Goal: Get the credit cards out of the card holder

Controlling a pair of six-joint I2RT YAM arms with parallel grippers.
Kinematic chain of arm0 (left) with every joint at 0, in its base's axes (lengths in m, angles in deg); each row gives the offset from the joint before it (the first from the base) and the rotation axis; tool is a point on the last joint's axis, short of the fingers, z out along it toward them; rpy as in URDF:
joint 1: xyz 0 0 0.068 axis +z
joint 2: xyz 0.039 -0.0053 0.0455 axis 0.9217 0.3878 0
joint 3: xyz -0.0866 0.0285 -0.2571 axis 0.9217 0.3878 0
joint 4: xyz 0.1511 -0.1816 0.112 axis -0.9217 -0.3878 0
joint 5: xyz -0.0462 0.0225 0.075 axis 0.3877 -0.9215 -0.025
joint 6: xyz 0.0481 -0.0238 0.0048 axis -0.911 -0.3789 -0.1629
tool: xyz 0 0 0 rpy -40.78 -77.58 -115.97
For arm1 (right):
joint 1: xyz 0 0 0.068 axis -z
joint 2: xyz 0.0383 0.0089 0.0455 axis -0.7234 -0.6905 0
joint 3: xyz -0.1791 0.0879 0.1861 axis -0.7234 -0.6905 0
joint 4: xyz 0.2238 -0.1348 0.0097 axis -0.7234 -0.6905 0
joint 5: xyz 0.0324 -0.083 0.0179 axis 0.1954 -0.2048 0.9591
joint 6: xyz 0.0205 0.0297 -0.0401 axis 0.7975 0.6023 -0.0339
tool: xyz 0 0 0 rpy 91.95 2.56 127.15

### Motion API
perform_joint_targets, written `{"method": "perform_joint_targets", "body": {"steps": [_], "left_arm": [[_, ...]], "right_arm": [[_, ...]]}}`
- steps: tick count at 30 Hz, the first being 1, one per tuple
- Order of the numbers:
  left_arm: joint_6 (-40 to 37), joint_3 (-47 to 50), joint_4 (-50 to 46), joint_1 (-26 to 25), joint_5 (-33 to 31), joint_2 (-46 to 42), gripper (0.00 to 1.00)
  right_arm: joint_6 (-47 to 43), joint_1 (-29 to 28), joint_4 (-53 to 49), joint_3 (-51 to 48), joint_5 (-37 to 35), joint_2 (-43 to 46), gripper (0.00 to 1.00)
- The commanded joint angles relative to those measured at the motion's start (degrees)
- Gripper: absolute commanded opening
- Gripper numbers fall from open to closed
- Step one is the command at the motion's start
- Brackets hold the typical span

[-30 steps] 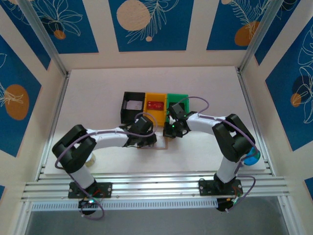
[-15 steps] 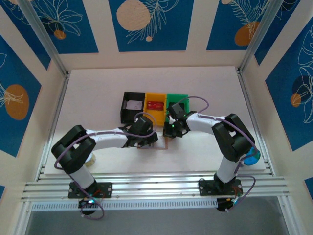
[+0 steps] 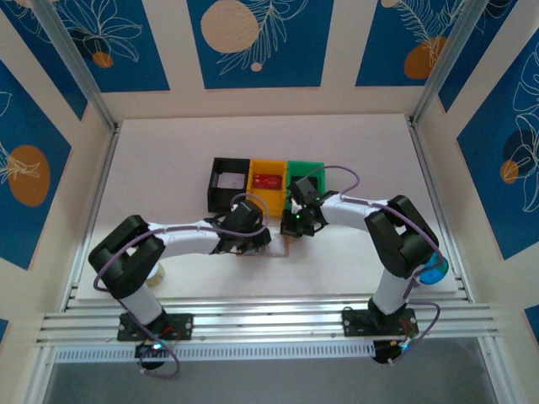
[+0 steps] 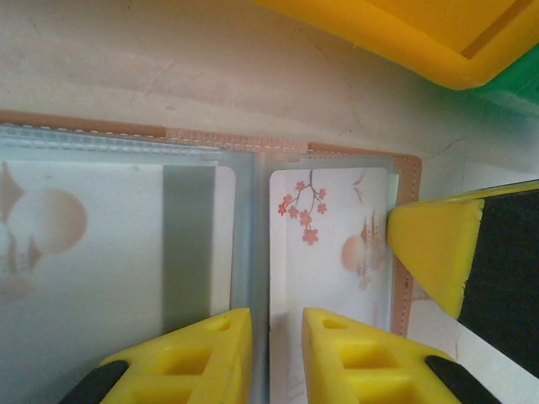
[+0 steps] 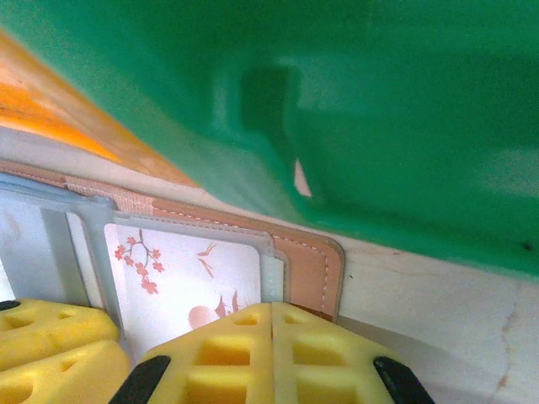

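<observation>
Card holder [image 5: 312,257], left gripper [image 4: 276,318] ajar, right gripper [image 5: 271,313] closed atop

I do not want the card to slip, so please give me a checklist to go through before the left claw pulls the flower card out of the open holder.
1. Card holder lies open on the table: ok.
2. Right claw is shut and rests on the holder's right edge: ok.
3. Left claw grips the flower card: not ok; its fingers stand slightly apart over the fold between the pockets.
4. The card's edge sticks out of its pocket far enough to pinch: cannot tell.
5. Yellow bin is apart from the holder: ok, a strip of table shows between them.
</observation>
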Motion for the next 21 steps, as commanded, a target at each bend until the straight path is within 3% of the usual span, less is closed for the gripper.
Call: {"method": "perform_joint_targets", "body": {"steps": [1,21], "left_arm": [[-0.6,-0.3,-2.0,-0.5,-0.9,1.2,0.24],[0.9,-0.8,1.3,-0.5,0.8,3.2,0.22]], "right_arm": [[-0.1,-0.7,-0.4,0.4,0.0,-1.9,0.0],[-0.1,-0.8,0.9,0.1,1.8,-2.0,0.0]]}}
